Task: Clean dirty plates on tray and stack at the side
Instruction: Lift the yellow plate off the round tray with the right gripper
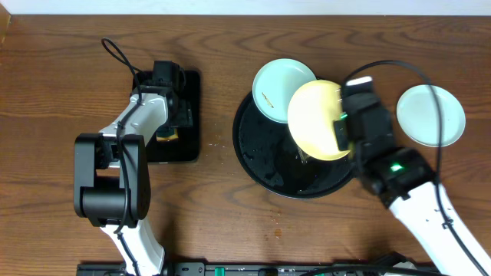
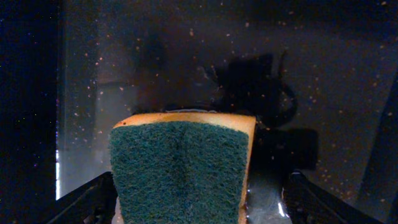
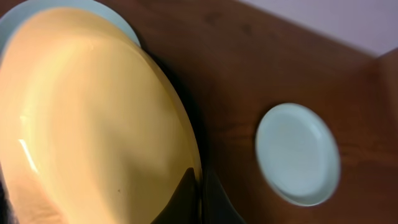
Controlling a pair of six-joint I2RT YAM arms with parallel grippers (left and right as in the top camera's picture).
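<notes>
My right gripper [image 1: 343, 132] is shut on the rim of the pale yellow plate [image 1: 316, 119] and holds it tilted above the round black tray [image 1: 257, 157]; the wrist view shows the plate [image 3: 93, 118] pinched between the fingers [image 3: 200, 186]. A mint-blue plate [image 1: 280, 88] with a small brown smear rests on the tray's far rim. Another mint-blue plate [image 1: 430, 115] lies on the bare wood at the right, also in the right wrist view [image 3: 298, 155]. My left gripper [image 1: 170, 126] is open around a green-faced yellow sponge [image 2: 180, 168], its fingers apart from the sponge's right side.
The sponge sits in a smaller rectangular black tray [image 1: 184, 146] at the left, wet and speckled in the left wrist view [image 2: 311, 81]. Cables [image 1: 115, 50] loop behind the left arm and over the right arm [image 1: 399, 69].
</notes>
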